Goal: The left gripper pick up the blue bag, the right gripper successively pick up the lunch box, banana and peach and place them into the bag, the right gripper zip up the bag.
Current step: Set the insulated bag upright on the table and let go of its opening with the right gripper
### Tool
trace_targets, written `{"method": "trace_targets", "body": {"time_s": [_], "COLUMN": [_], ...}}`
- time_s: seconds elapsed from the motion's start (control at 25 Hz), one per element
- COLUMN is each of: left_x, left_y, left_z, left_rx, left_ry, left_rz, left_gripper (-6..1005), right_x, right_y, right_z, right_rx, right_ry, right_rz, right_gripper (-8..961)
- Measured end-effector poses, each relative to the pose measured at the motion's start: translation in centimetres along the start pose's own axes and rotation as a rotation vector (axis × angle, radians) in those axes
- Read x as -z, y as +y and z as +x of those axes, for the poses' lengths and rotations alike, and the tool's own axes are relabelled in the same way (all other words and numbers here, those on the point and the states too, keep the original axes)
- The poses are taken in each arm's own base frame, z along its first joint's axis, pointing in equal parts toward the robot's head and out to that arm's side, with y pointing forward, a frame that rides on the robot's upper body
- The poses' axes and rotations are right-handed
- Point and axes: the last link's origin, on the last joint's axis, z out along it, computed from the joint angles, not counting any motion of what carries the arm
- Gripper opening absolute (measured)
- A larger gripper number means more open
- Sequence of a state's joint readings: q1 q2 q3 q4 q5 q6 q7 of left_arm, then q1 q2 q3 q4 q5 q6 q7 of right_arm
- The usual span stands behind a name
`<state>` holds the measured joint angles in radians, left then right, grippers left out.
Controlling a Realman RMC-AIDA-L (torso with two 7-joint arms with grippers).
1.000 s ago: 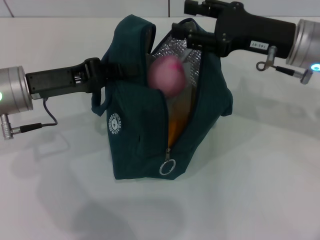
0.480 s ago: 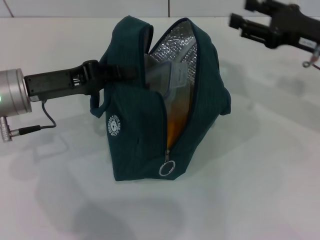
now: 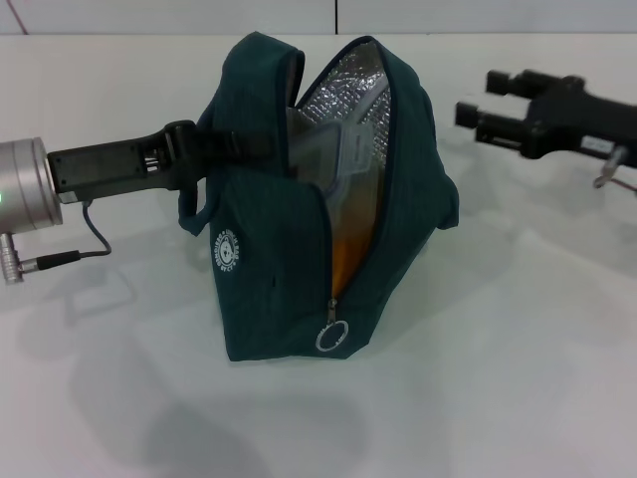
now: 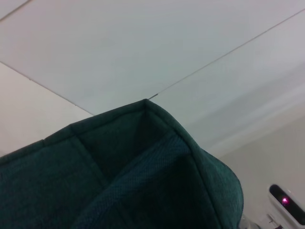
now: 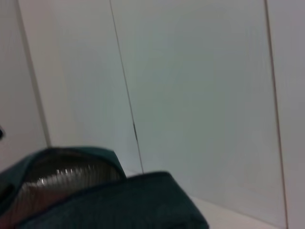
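The blue bag stands open on the white table, its silver lining showing. My left gripper is shut on the bag's near handle and holds that side up. Inside the opening I see the lunch box and, below it, the orange banana. The peach is hidden. The zipper's ring pull hangs at the bag's front end. My right gripper is open and empty, right of the bag and apart from it. The bag's fabric shows in the lower part of the left wrist view and the bag shows low in the right wrist view.
The white table surrounds the bag, with a pale wall behind it. The left arm's cable hangs at the left edge.
The peach, held at the bag's mouth a second ago, has gone out of sight. My right gripper has pulled back to the right and come lower.
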<state>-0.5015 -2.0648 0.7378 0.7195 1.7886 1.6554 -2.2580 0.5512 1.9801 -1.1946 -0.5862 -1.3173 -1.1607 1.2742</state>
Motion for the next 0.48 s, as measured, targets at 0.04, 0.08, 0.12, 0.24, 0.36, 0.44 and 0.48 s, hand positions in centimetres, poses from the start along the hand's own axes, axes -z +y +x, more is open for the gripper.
{"method": "trace_targets", "body": {"time_s": [0.04, 0.08, 0.12, 0.24, 0.36, 0.44, 0.48], "left_x": [0.0, 0.0, 0.0, 0.0, 0.0, 0.0, -0.1], "left_y": [0.0, 0.0, 0.0, 0.0, 0.0, 0.0, 0.0], "left_z": [0.0, 0.0, 0.0, 0.0, 0.0, 0.0, 0.0], "left_rx": [0.0, 0.0, 0.0, 0.0, 0.001, 0.001, 0.001], "left_ry": [0.0, 0.0, -0.001, -0.001, -0.001, -0.001, -0.001], "left_rz": [0.0, -0.001, -0.001, -0.001, -0.002, -0.002, -0.002], "left_gripper": [36, 36, 36, 36, 36, 36, 36], "right_x": [-0.3, -0.9, -1.2, -2.1, -2.6, -2.7, -2.8], "right_y": [0.1, 0.3, 0.4, 0.5, 0.5, 0.5, 0.5], "right_z": [0.1, 0.1, 0.1, -0.1, -0.4, -0.5, -0.6], "right_rx": [0.002, 0.012, 0.018, 0.033, 0.044, 0.049, 0.052], "right_ry": [0.006, 0.016, 0.021, 0.027, 0.03, 0.035, 0.036], "right_rz": [0.001, 0.002, 0.002, 0.0, -0.004, -0.003, -0.004], "right_gripper": [658, 658, 657, 657, 656, 655, 655]}}
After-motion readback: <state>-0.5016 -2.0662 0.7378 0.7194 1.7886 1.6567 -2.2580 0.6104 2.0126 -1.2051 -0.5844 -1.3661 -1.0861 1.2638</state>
